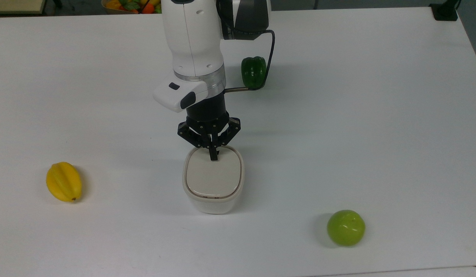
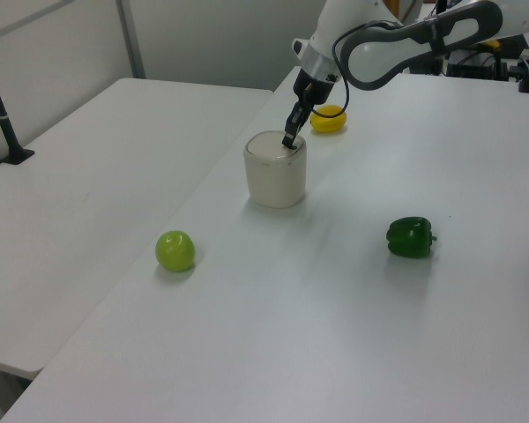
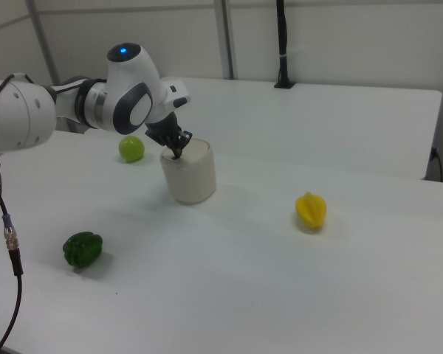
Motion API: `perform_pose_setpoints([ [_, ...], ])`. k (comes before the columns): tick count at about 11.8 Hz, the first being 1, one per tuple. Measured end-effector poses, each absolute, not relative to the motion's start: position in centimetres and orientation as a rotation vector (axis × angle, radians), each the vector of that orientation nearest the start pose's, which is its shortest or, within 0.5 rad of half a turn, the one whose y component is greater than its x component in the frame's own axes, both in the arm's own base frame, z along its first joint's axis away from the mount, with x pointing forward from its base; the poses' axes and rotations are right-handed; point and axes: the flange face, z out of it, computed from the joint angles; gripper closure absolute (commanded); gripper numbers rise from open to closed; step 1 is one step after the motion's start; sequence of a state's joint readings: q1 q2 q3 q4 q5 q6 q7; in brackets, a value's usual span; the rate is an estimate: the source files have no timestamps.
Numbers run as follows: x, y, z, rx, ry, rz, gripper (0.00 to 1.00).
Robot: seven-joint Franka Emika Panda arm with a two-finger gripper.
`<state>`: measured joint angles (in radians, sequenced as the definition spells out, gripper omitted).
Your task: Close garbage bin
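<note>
The garbage bin (image 1: 213, 200) is a cream-white rounded-square tub in the middle of the white table, also seen as the garbage bin (image 2: 275, 172) and the garbage bin (image 3: 189, 177). Its beige lid (image 1: 213, 177) lies flat down on the rim. My gripper (image 1: 212, 157) points down at a slant with its black fingers shut together, their tips resting on the far edge of the lid. In the left view the gripper (image 2: 288, 140) touches the top of the bin on the side nearer the arm. The right view shows the gripper (image 3: 179, 152) at the same edge.
A yellow starfruit (image 1: 64, 181) lies at the top view's left. A green apple (image 1: 346, 227) sits at the top view's lower right. A green bell pepper (image 1: 253, 72) stands behind the arm, beside the arm's cable (image 1: 269, 54). A second table (image 2: 79, 176) adjoins at the left view's left.
</note>
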<state>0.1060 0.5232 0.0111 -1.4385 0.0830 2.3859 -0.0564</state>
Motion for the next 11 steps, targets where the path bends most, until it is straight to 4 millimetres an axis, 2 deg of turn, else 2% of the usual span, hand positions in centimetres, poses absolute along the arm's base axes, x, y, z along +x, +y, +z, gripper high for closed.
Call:
perform_pose_setpoints([
  [2,73.5,8.6,43.8,-2.979,-0.183,-0.647,1.0],
  [4,73.2,8.6,45.1,-2.972,-0.177,-0.672,1.0],
  [6,72.4,8.6,47.1,-2.975,-0.126,-0.623,0.9],
  [8,71.1,8.5,49.1,-2.983,-0.049,-0.542,0.71],
  [9,70.3,8.4,50.0,-2.992,-0.017,-0.483,0.67],
  [11,68.7,8.1,51.5,-3.013,0.001,-0.366,0.0],
])
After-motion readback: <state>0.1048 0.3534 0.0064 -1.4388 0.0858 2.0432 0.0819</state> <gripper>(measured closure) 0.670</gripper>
